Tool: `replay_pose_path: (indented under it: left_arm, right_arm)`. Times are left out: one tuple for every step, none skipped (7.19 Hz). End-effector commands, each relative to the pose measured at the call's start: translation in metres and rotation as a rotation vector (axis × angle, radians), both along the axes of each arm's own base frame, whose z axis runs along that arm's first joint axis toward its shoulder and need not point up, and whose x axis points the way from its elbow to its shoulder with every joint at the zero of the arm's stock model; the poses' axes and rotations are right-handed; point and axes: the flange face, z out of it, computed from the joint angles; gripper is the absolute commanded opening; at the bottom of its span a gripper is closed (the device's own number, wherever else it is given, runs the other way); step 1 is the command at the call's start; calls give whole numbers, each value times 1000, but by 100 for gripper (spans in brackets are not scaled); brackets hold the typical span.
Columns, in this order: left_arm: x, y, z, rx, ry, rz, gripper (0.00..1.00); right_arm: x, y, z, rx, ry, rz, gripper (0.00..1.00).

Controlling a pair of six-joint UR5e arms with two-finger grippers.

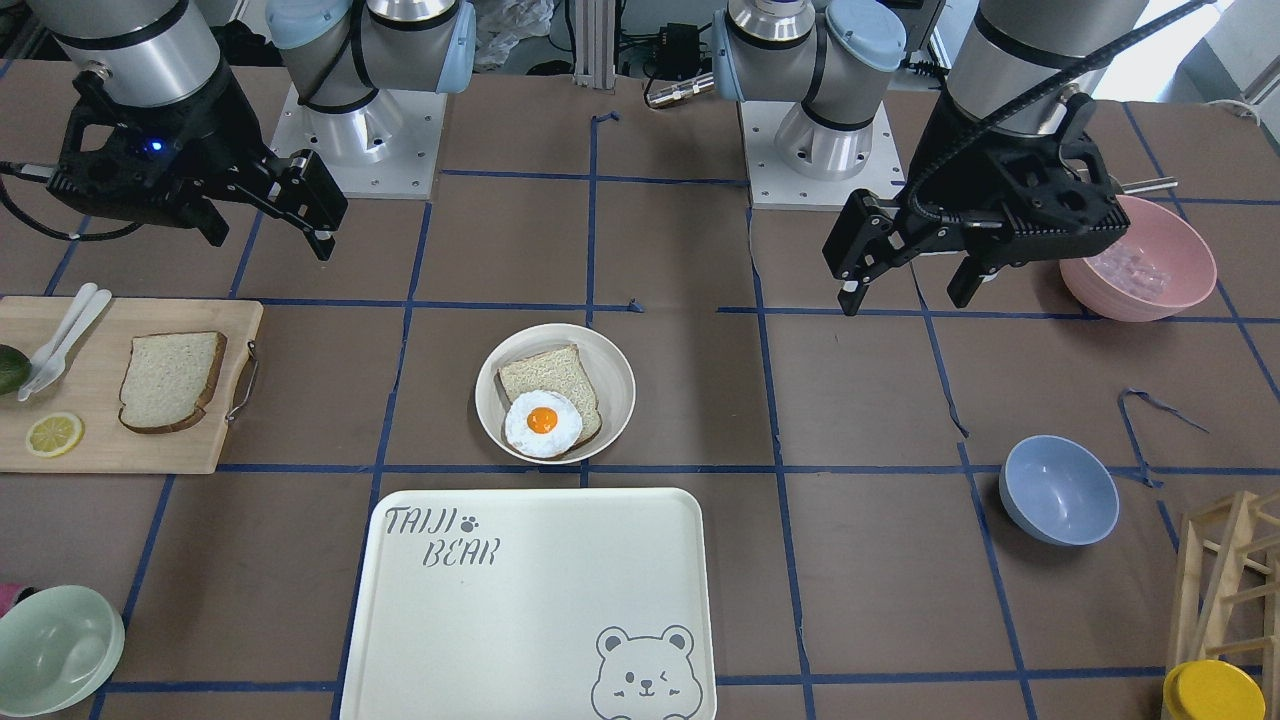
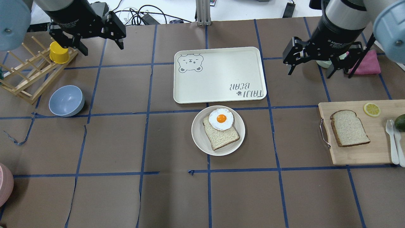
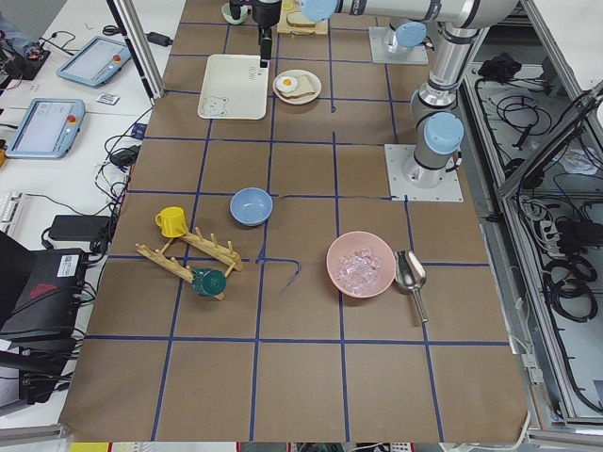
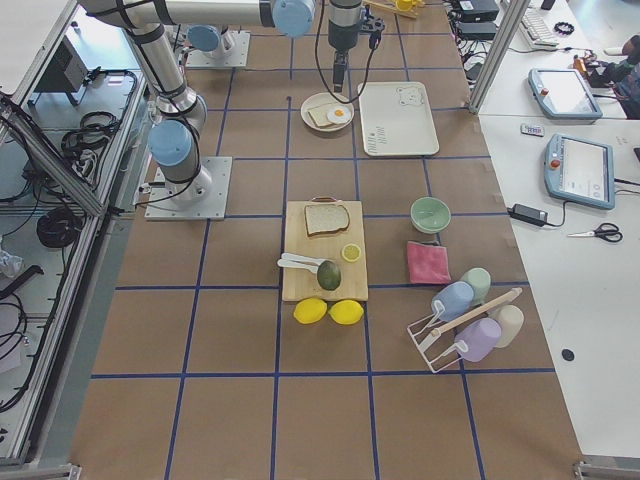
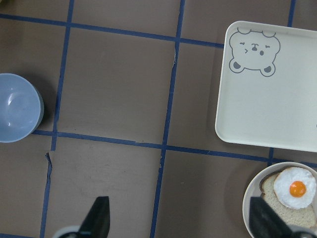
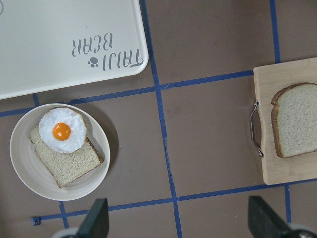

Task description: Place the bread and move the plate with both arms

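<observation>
The bread [image 2: 349,132] lies flat on a wooden cutting board [image 2: 357,153] at the table's right; it also shows in the front view [image 1: 172,380] and the right wrist view [image 6: 296,119]. The round cream plate [image 2: 197,136] sits mid-table and holds a smaller tan slice with a fried egg [image 2: 221,119] on it. My left gripper [image 2: 102,47] hangs open and empty high over the far left. My right gripper [image 2: 309,72] hangs open and empty between the tray and the board, above the table. Neither touches anything.
A cream bear tray [image 2: 218,74] lies just beyond the plate. A blue bowl [image 2: 66,100] and a wooden rack with a yellow cup [image 2: 59,53] stand at the left. A lemon slice [image 2: 371,109], white cutlery [image 2: 392,139] and an avocado lie on the board. A pink bowl [image 1: 1140,260] stands by the left arm.
</observation>
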Motion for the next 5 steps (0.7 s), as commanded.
replay_pose_path:
  left_arm:
    - [0, 1, 1, -2, 1, 0, 100]
    - [-1, 0, 0, -1, 4, -1, 100]
    - [-1, 0, 0, 1, 4, -1, 100]
    - [-1, 0, 0, -1, 3, -1, 100]
    - [-1, 1, 1, -2, 3, -1, 100]
  right_arm:
    - [0, 0, 0, 2, 5, 0, 100]
    - [1, 0, 0, 2, -6, 0, 100]
    - [-1, 0, -2, 5, 3, 0, 100]
    - [-1, 0, -1, 4, 3, 2, 100]
    - [-1, 0, -2, 8, 5, 2, 100]
